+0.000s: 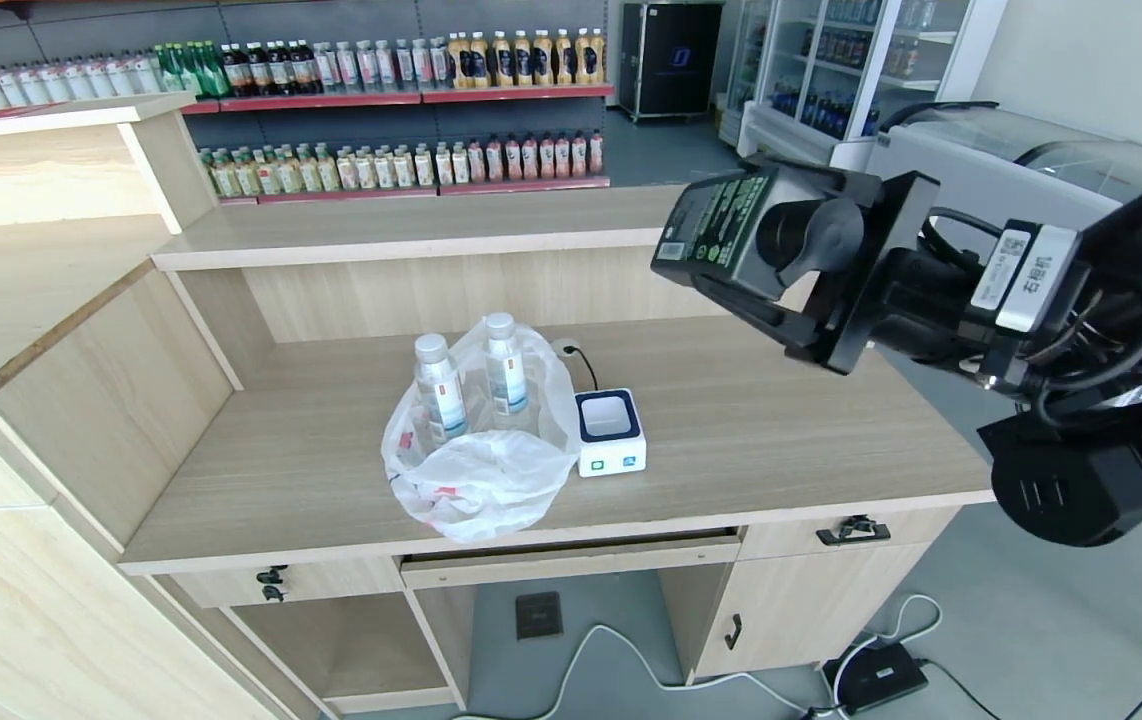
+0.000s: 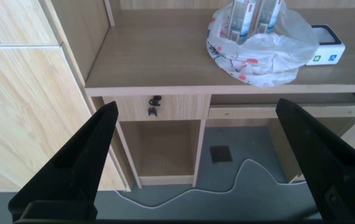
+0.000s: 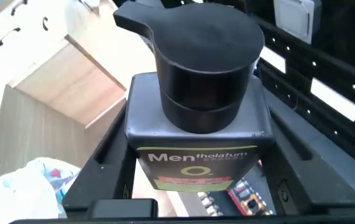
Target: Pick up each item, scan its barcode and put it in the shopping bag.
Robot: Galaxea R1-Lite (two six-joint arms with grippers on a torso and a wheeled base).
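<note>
Your right end effector (image 1: 766,250) is clamped on a dark bottle (image 1: 721,225), one finger on each flat side; you can see this grip in the right wrist view too, where the wide black cap (image 3: 202,68) faces back toward the wrist. The bottle is held on its side, well above the right part of the worktop (image 1: 781,420), with its base pointing toward your left. Your left end effector (image 2: 193,165) is wide open and holds nothing; it hangs in front of the worktop, above the front edge, with its fingers (image 2: 71,168) pointing toward the open compartment under the left drawer. On the worktop, the shopping bag (image 1: 481,480) sits near the middle with its mouth open; two clear bottles (image 1: 439,385) stand upright inside it, side by side. The white scanner (image 1: 609,432) sits just beside the bag on its right, touching the plastic; its cable (image 1: 586,365) runs toward the back of the worktop.
</note>
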